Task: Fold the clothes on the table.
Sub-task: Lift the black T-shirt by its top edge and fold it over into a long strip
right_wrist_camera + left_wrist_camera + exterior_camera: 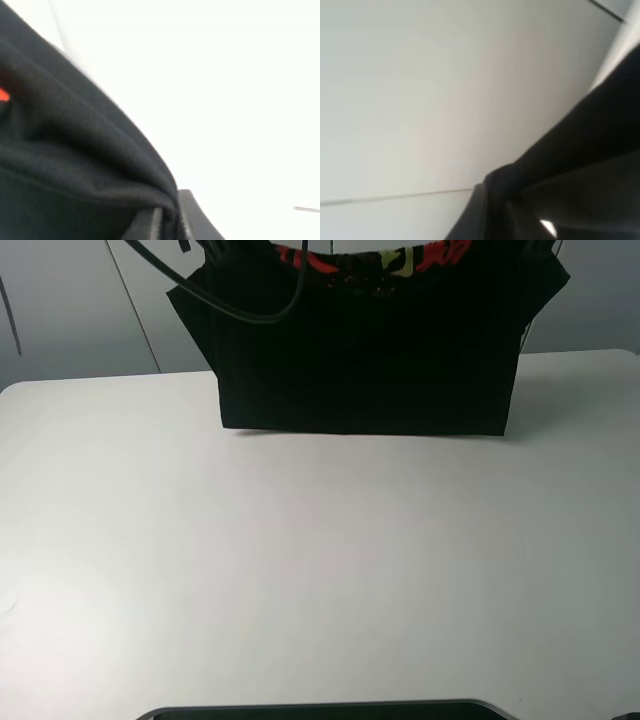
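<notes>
The clothes (365,360), a black T-shirt with red and yellow print along its top, hang spread at the far side of the table (320,560). The lower hem is level and sits at the tabletop. Both grippers are above the top edge of the exterior view. In the left wrist view, black cloth (580,165) bunches at my left gripper (492,200). The right wrist view shows folded black cloth (65,150) with a red spot, pinched at my right gripper (170,215). Each gripper is shut on the shirt's upper part.
A black cable (250,310) loops in front of the shirt's upper left. Grey wall panels (80,310) stand behind the table. A dark rounded edge (320,710) lies along the near border. White tabletop stretches in front of the shirt.
</notes>
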